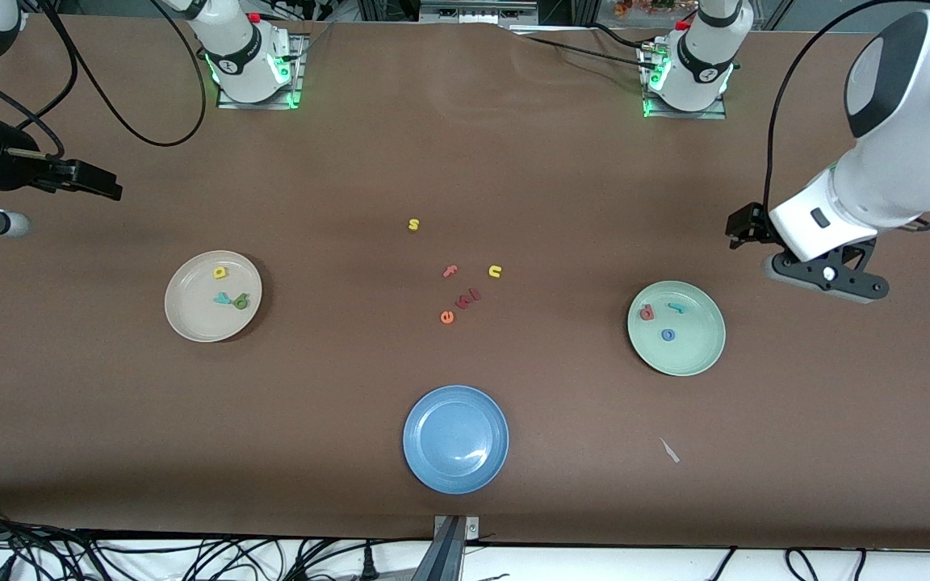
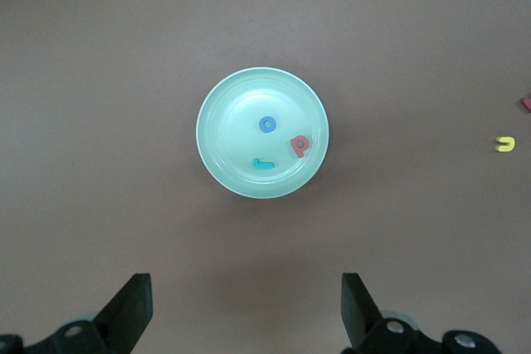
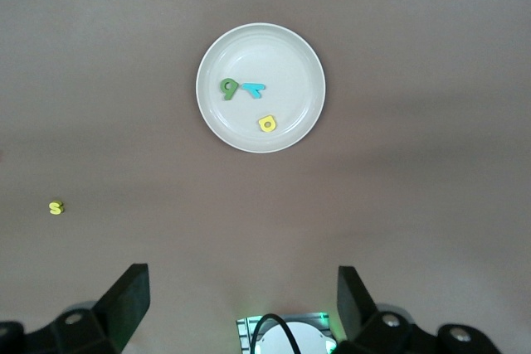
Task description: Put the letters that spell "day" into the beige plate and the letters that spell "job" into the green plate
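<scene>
The beige plate (image 1: pixel 198 319) lies toward the right arm's end of the table. In it are the yellow "d" (image 1: pixel 220 273), the teal "y" (image 1: pixel 222 298) and the olive "a" (image 1: pixel 240 302). The green plate (image 1: pixel 695 351) lies toward the left arm's end and holds the red "b" (image 1: pixel 647 311), the teal "j" (image 1: pixel 677 307) and the blue "o" (image 1: pixel 668 334). My left gripper (image 1: pixel 743 228) hangs open and empty over bare table beside the green plate (image 2: pixel 228 151). My right gripper (image 1: pixel 94 179) hangs open and empty over the table near the beige plate (image 3: pixel 282 60).
An empty blue plate (image 1: pixel 455 438) sits nearest the front camera, mid-table. Loose letters lie in the middle: yellow "s" (image 1: pixel 413 224), pink "f" (image 1: pixel 450 271), yellow "u" (image 1: pixel 495 271), orange "e" (image 1: pixel 446 317), a dark red pair (image 1: pixel 469 298). A white scrap (image 1: pixel 669 450) lies near the green plate.
</scene>
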{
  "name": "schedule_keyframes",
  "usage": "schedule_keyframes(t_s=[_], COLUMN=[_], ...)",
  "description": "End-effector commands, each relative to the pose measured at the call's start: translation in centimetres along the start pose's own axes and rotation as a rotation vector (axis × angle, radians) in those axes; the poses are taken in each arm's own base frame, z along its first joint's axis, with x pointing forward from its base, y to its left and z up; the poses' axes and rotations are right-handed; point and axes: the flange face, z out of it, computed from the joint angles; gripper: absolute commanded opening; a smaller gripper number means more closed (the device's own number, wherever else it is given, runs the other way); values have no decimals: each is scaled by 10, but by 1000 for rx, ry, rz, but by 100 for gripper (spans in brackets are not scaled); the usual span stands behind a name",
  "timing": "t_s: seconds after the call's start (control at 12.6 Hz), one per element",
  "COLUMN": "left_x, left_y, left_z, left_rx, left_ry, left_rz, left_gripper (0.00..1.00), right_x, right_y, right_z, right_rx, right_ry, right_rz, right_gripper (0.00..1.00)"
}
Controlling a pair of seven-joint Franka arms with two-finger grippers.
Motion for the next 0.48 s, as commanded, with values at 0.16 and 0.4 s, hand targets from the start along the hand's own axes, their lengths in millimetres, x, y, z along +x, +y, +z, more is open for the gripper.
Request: schedule_keyframes(t_s=[0.16,0.4], left_x=[-40,-46], left_y=[-22,-32], left_z=[-41,-39], left_rx=[-75,-60], left_ry=[51,49], left_rz=[-74,-101], left_gripper=[100,100], right_x=[0,1], right_y=[-3,-3], right_z=[-4,-4], right_rx=[11,9], right_ry=[5,6], right_rz=[-2,0], right_gripper=[100,100])
